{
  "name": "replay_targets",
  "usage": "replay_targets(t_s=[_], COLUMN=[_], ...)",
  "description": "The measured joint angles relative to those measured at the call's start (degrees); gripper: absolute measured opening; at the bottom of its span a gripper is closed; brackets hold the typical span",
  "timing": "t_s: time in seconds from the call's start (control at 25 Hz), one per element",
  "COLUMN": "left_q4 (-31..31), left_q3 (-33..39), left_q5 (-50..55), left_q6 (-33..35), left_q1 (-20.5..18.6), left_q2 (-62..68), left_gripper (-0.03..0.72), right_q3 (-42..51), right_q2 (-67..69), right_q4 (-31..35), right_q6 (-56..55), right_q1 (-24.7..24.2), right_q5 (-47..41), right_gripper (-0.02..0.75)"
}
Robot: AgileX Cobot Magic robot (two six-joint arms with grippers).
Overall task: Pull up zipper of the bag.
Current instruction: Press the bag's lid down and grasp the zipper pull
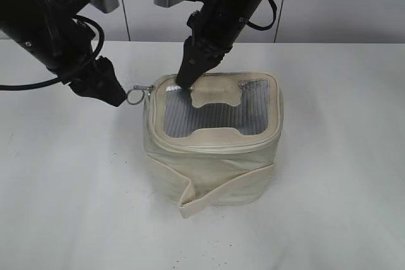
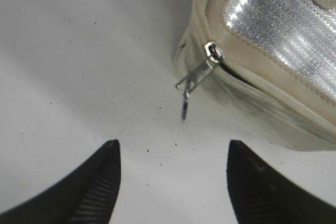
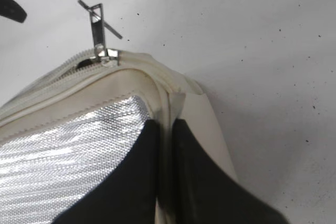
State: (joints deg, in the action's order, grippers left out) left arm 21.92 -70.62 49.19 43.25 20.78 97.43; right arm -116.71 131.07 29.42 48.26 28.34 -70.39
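Note:
A cream fabric bag (image 1: 215, 169) with a silver mesh top panel (image 1: 215, 115) stands on the white table. Its metal zipper pull with a ring (image 1: 136, 95) sticks out from the bag's back left corner. It also shows in the left wrist view (image 2: 197, 80) and the right wrist view (image 3: 98, 30). My left gripper (image 2: 170, 182) is open and empty, just short of the pull; its tip (image 1: 117, 98) nearly touches the ring. My right gripper (image 3: 164, 145) is shut on the bag's top rim at the back left corner (image 1: 188, 79).
The bag (image 2: 273, 77) stands in the middle of the white table (image 1: 63, 188). A grey wall with panel seams (image 1: 354, 11) runs behind the table's far edge. A folded strap (image 1: 190, 203) hangs on the bag's front.

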Motion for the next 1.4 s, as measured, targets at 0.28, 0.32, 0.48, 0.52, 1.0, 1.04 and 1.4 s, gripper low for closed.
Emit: replay_targets(t_s=[0.28, 0.32, 0.48, 0.52, 1.0, 1.04, 1.4], left_q4=[-3.64, -3.57, -3.38, -3.38, -2.08, -2.01, 0.37], left_q3=[0.0, 0.0, 0.0, 0.0, 0.0, 0.0, -0.04], left_q5=[-1.75, -1.65, -1.38, -1.43, -6.45, -6.31, -9.21], left_q6=[0.0, 0.0, 0.0, 0.0, 0.0, 0.0, 0.0], left_q1=[0.69, 0.95, 2.66, 3.15, 4.35, 4.35, 4.42], left_q2=[0.0, 0.0, 0.0, 0.0, 1.71, 2.21, 4.08], left_gripper=[0.589, 0.59, 0.59, 0.59, 0.54, 0.534, 0.227], right_q3=[0.0, 0.0, 0.0, 0.0, 0.0, 0.0, 0.0], right_q2=[0.0, 0.0, 0.0, 0.0, 0.0, 0.0, 0.0], right_q4=[0.0, 0.0, 0.0, 0.0, 0.0, 0.0, 0.0], right_q6=[-0.35, -0.35, -0.41, -0.41, -0.82, -0.82, -0.94], right_q1=[0.0, 0.0, 0.0, 0.0, 0.0, 0.0, 0.0], right_q5=[0.0, 0.0, 0.0, 0.0, 0.0, 0.0, 0.0], right_gripper=[0.041, 0.042, 0.042, 0.042, 0.039, 0.039, 0.039])
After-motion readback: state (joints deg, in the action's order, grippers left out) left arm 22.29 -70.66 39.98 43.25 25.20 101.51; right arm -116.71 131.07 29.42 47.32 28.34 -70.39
